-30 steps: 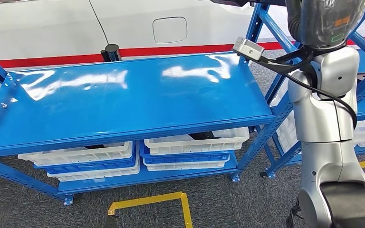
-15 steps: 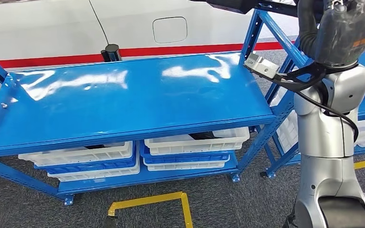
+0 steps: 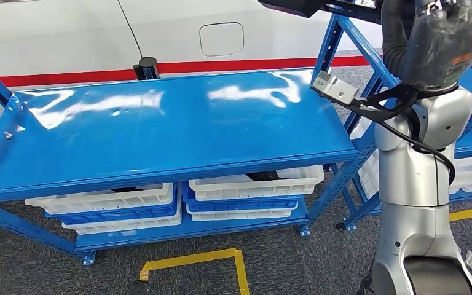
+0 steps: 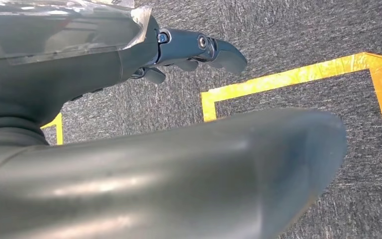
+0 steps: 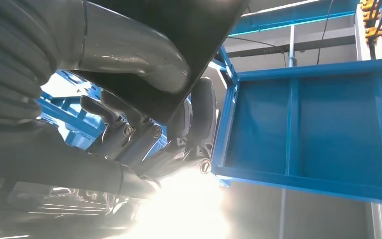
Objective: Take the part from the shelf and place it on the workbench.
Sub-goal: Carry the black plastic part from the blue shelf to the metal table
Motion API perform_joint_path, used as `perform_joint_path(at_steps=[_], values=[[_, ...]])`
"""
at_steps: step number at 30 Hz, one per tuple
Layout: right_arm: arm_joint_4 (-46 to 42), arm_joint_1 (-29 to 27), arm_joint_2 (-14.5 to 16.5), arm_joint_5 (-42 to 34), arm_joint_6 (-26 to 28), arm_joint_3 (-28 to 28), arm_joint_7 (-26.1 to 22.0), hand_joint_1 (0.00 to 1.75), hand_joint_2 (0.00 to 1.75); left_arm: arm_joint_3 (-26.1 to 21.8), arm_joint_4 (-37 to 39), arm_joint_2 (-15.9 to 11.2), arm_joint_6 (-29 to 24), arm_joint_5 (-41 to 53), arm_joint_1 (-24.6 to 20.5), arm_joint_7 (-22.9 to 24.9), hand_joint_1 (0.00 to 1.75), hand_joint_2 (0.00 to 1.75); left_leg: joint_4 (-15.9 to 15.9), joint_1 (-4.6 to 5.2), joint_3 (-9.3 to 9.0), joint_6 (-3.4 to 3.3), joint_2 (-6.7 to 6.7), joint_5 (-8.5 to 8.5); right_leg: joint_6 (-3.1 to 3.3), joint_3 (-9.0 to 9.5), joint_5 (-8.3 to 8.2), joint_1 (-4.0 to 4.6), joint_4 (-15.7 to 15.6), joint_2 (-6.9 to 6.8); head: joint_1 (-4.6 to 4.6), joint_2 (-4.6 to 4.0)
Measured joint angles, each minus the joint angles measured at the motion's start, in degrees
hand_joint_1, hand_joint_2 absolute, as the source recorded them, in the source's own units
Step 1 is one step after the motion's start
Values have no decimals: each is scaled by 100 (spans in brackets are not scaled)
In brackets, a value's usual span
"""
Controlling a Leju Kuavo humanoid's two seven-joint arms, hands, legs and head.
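The right robot hand point(image 3: 445, 31) grips a dark part point(image 3: 295, 6) at one o'clock above the desk point(image 3: 160, 132); the left robot hand point(image 4: 189, 50) is open.

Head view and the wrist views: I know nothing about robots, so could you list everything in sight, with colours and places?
workbench: one, blue, centre
trays: two stacks, white and blue, on the workbench's lower shelf
rack: one, blue, right of the workbench
vehicle body: one, white with a red stripe, behind the workbench
floor tape: yellow lines, on grey carpet
dark part: one, black, held up beside the rack
right robot hand: grey, grips the dark part
left robot hand: dark, above the carpet
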State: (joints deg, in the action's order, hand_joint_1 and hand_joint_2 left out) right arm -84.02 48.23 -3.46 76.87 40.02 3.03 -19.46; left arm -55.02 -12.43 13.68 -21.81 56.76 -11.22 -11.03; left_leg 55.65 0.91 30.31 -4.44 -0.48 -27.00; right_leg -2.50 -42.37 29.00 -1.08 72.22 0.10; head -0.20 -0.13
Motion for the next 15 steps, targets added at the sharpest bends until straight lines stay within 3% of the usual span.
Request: perform_joint_path(at_steps=[2,4,5,9,11,13,14,15], values=[[1,2,7,4,0,-4,-13,175,175,-2,-1,0,0,-9,0,-7,0,0,41,-24,-1,52,-5,-42,-125,279,-304,-36,-634,-10,1,0],[0,6,21,21,0,-3,-15,175,175,-4,0,-2,0,-23,-3,-20,0,0,99,-27,28,125,-9,-101,-169,614,-498,-33,-1260,1,5,0],[0,6,29,31,0,-4,-15,175,175,-7,1,-3,0,-29,-4,-27,0,0,128,-18,43,154,-12,-121,-146,692,-514,-28,-1402,10,8,0],[1,11,64,52,0,-8,-15,175,175,-30,1,-8,-2,-37,-4,-39,0,0,261,-32,117,240,-9,-229,-18,690,-480,-54,-1427,35,-14,0],[1,32,98,57,0,-8,-15,175,175,-37,1,-9,-2,-44,-5,-48,0,0,748,-65,342,319,6,-530,61,693,-481,-81,-1438,32,-37,0],[1,50,138,74,0,-7,-14,175,175,-48,2,-9,-4,-54,0,-54,0,0,1534,-100,711,377,12,-868,102,685,-481,-72,-1437,26,-51,0],[1,56,155,86,0,-6,-13,175,175,-54,2,-10,-7,-57,4,-56,0,0,1808,-115,850,394,14,-930,107,683,-484,-70,-1437,22,-51,0],[2,61,169,93,-1,-4,-11,175,175,-59,2,-11,-10,-60,8,-59,0,0,1872,-130,894,404,18,-872,111,683,-487,-69,-1436,17,-50,-1]])
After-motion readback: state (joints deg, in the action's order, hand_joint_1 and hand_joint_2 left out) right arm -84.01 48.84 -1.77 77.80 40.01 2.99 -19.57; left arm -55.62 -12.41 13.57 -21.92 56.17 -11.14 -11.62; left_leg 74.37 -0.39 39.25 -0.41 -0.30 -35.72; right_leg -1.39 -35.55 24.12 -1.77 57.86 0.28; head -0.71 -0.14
